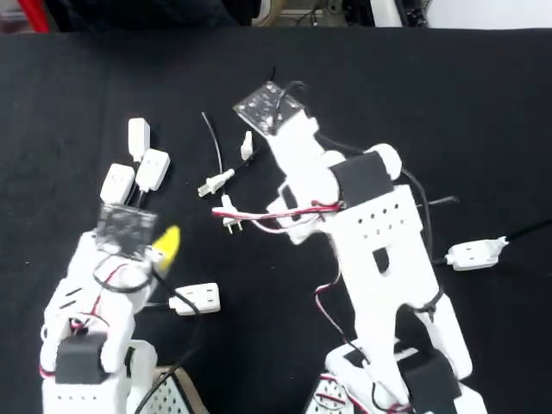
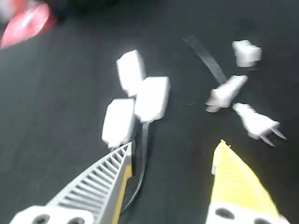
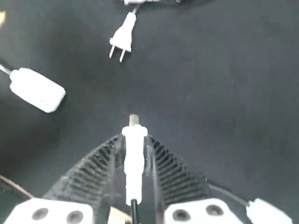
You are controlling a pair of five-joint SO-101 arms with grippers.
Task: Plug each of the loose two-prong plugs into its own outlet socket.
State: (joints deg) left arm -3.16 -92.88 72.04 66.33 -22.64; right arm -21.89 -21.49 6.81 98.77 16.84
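My right gripper (image 3: 134, 140) is shut on a white two-prong plug (image 3: 134, 158), prongs pointing away from the wrist. In the high view this held plug (image 1: 247, 144) hangs over the table's middle. Three loose plugs (image 1: 216, 183) (image 1: 228, 221) lie to its left, also visible from the left wrist (image 2: 226, 91) (image 2: 254, 122). Three white outlet sockets (image 2: 152, 98) sit clustered ahead of my open left gripper (image 2: 174, 147), whose grey finger's tip is close to the nearest socket (image 2: 119, 121). The cluster (image 1: 138, 168) lies at the table's left.
Another socket (image 1: 197, 297) lies just right of the left arm, seen from the right wrist too (image 3: 37, 89). A further socket (image 1: 474, 253) on a black cord rests at the right. Thin black cords (image 1: 214, 142) trail across the black table (image 1: 448, 103).
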